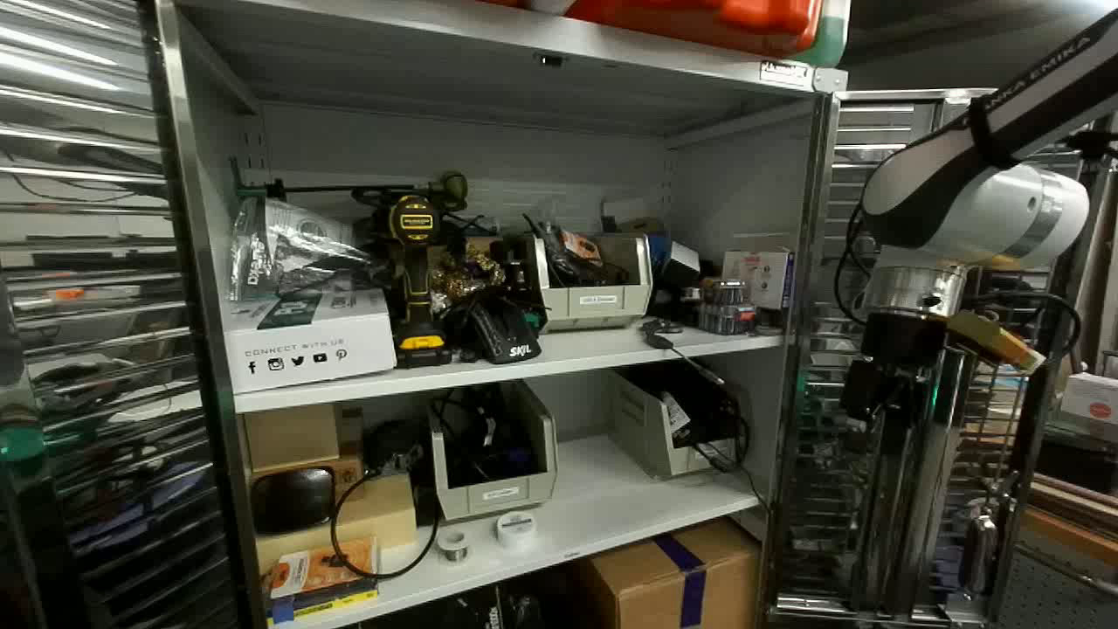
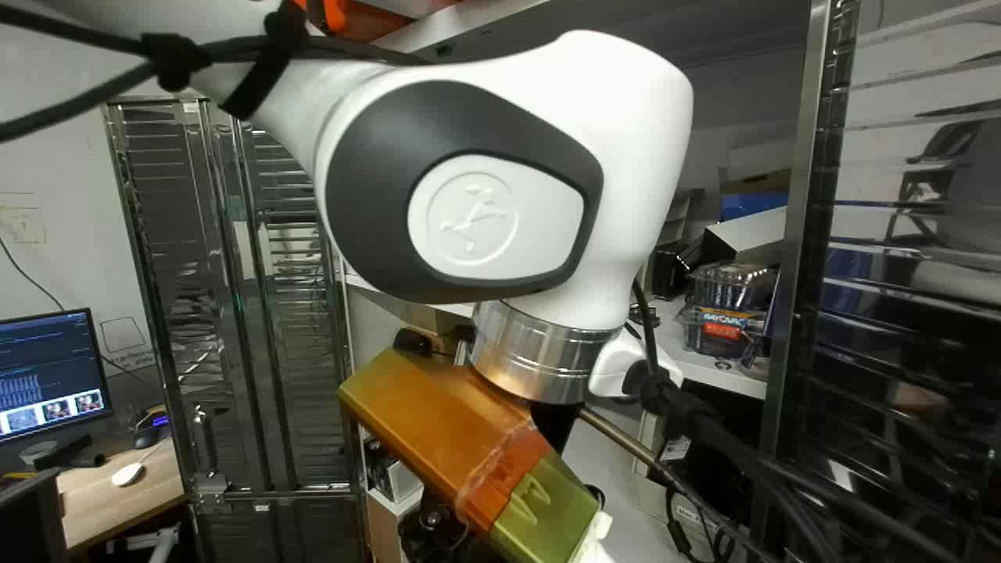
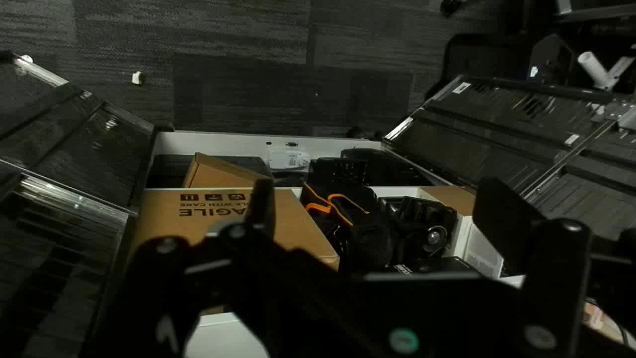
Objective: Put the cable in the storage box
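We read "CONNECT WITH US" on a white cardboard box (image 1: 310, 336), "SKIL" on a black object (image 1: 500, 332), "RAYOVAC" on a clear plastic pack (image 2: 723, 319) and, upside down, "WITH CARE" on a brown cardboard carton (image 3: 189, 226). A light-grey plastic upper bin (image 1: 559, 306), lower left bin (image 1: 534, 489) and lower right bin (image 1: 642, 419) hold dark items. A thin black cable (image 1: 742, 437) hangs over the lower right bin's edge. Which bin is the storage box, and which cable is meant, we cannot tell. The black pincer (image 3: 376, 199) has its fingers (image 3: 262, 206) wide apart.

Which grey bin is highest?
In an exterior view, it's the upper bin, on the higher shelf; the lower left bin and lower right bin sit further down.
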